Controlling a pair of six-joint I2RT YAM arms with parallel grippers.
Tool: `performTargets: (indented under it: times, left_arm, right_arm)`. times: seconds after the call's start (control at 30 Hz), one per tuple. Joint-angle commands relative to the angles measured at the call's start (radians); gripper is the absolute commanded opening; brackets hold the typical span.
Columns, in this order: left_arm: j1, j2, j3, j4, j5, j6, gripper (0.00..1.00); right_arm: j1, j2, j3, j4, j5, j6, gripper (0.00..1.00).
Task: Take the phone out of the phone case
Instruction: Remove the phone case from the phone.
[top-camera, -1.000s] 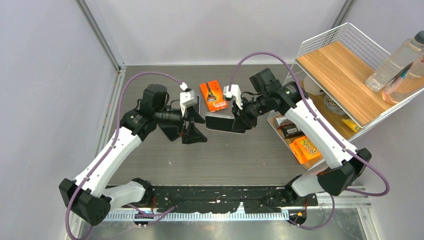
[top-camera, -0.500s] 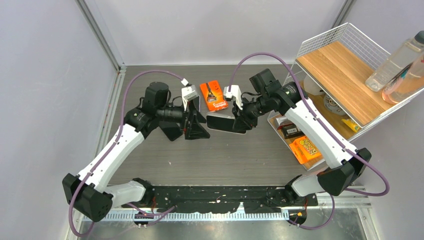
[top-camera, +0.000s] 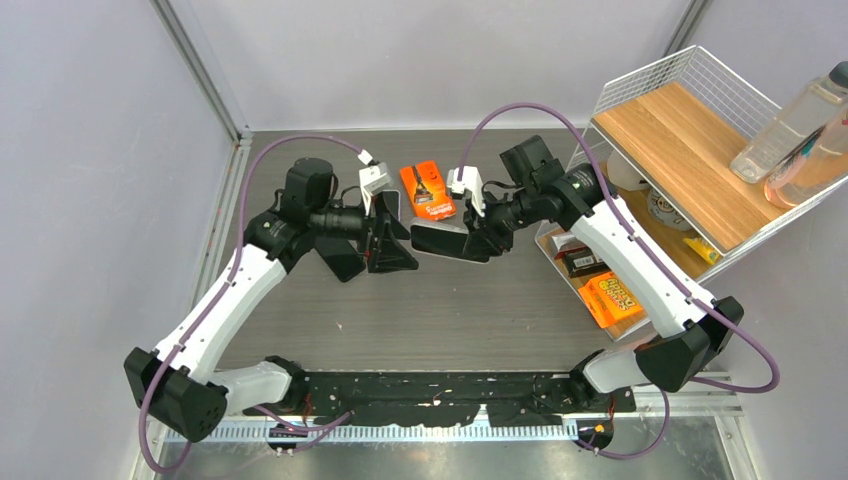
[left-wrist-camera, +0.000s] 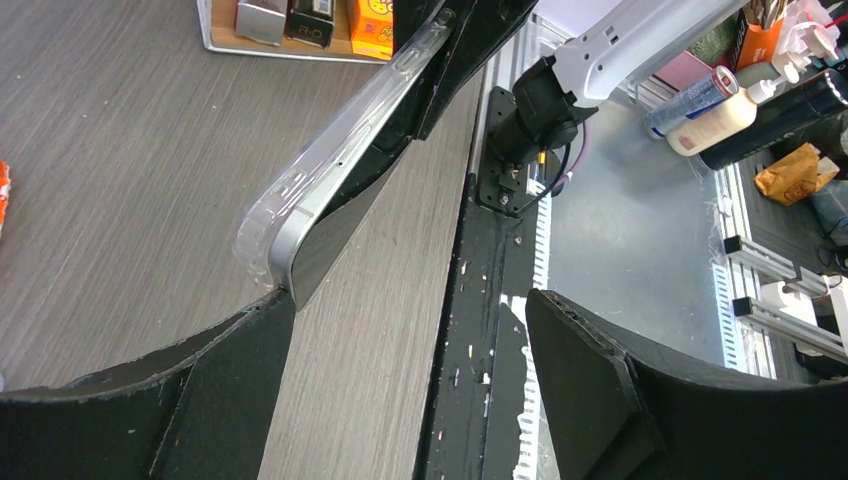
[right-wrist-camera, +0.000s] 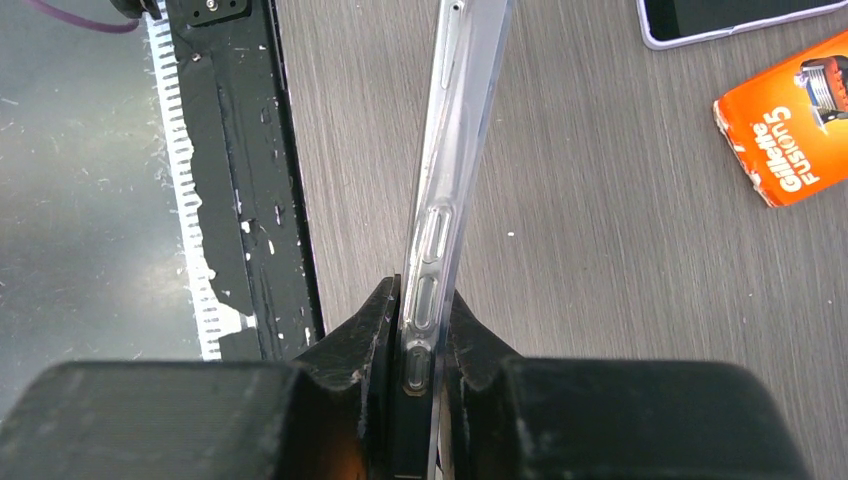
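Observation:
A dark phone (top-camera: 440, 243) in a clear case (left-wrist-camera: 335, 150) is held above the table's middle, edge-on to both wrist cameras. My right gripper (top-camera: 480, 240) is shut on its right end; in the right wrist view the fingers (right-wrist-camera: 420, 300) clamp the phone and case (right-wrist-camera: 445, 190) from both sides. My left gripper (top-camera: 386, 246) is open at the phone's left end. In the left wrist view its gap (left-wrist-camera: 408, 300) is wide, and one finger (left-wrist-camera: 200, 400) touches the phone's lower corner (left-wrist-camera: 300, 270). At that corner the clear case stands slightly off the phone's metal edge.
An orange razor pack (top-camera: 427, 190) and a second phone (right-wrist-camera: 740, 18) lie on the table behind the grippers. A wire shelf rack (top-camera: 690, 130) with bottles (top-camera: 790, 120) and orange boxes (top-camera: 612, 297) stands at the right. The black base rail (top-camera: 450, 395) runs along the near edge.
My left gripper has moved up and toward the phone's left end, its finger now at the corner. The right gripper has held the phone almost still.

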Motion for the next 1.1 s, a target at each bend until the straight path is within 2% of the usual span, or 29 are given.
performTargets:
  times: [0.0,1.07]
  left_arm:
    - [-0.015,0.016,0.1,0.193,0.037,0.049,0.89]
    - [-0.013,0.035,0.202,0.198,0.046,0.04,0.88]
  right_arm:
    - [0.063,-0.029,-0.002,0.095,-0.298,-0.054,0.05]
    - [0.099,0.009,-0.049,0.092,-0.267,-0.071,0.06]
